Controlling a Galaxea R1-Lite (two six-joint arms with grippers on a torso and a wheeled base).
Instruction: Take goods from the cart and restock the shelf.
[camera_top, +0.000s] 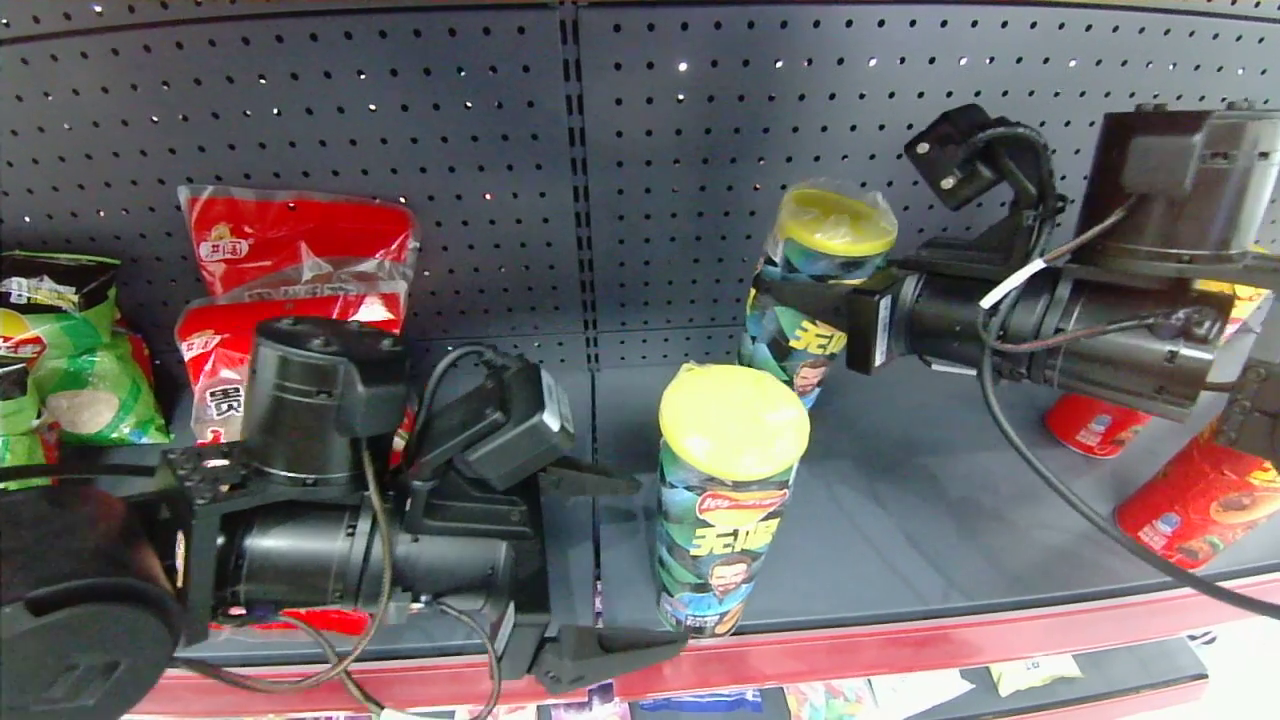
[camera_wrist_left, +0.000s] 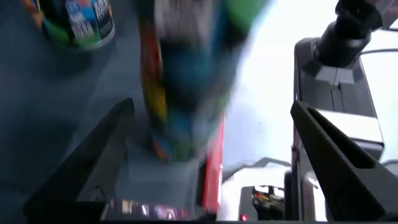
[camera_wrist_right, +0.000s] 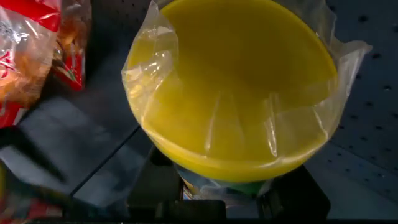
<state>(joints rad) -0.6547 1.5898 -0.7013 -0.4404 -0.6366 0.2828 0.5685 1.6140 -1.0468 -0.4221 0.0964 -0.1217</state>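
Standing at lower centre near the shelf (camera_top: 920, 520) edge, a yellow-lidded chip canister (camera_top: 725, 500) is seen just beyond the left hand (camera_top: 612, 566), whose fingers are spread wide. A second canister (camera_top: 825, 260), upper right of centre, is clamped by the right hand (camera_top: 800, 310). Contents are hidden under both lids.

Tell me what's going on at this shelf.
The robot is restocking chip cans. Its right gripper is shut on a yellow-lidded can, held slightly tilted toward the back of the shelf. Whether the can's base touches the shelf is unclear. A second yellow-lidded can stands upright at the front edge, and the left gripper is wide open just beside it, not gripping it. Red bags lean at the left, and red cans stand at the right.
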